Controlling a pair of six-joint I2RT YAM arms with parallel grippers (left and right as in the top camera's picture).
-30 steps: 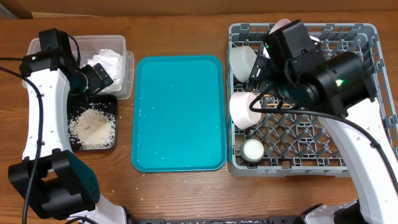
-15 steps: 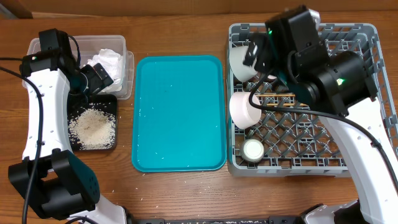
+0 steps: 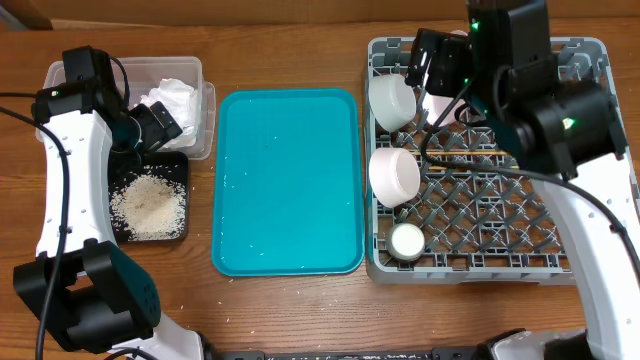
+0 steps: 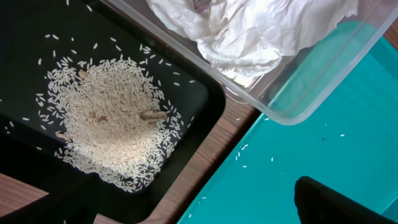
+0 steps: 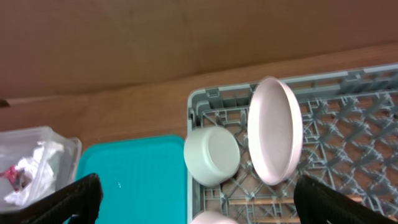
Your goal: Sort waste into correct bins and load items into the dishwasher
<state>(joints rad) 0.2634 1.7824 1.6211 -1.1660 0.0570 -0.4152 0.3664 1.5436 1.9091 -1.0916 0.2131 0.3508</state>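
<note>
My left gripper (image 3: 152,126) hovers open and empty over the bins: the clear tub (image 3: 206,110) holds the white napkin (image 4: 249,31) and a red-and-white wrapper (image 5: 13,176), and the black tray (image 4: 37,25) holds the rice (image 4: 112,124). My right gripper (image 3: 438,62) is open wide and empty above the far left of the grey rack (image 3: 480,275). In the rack the plate (image 5: 275,130) stands on edge beside the greyish bowl (image 3: 392,100). The white bowl (image 3: 393,175), the cup (image 3: 407,240) and the chopsticks (image 5: 261,200) are there too.
The teal tray (image 3: 290,180) lies between the bins and the rack, with a few stray rice grains on it. A brown wall runs behind the table's far edge. The right arm covers the rack's far middle in the overhead view.
My right gripper has lifted and drawn back from the rack's middle toward its far edge. The left arm has not moved.
</note>
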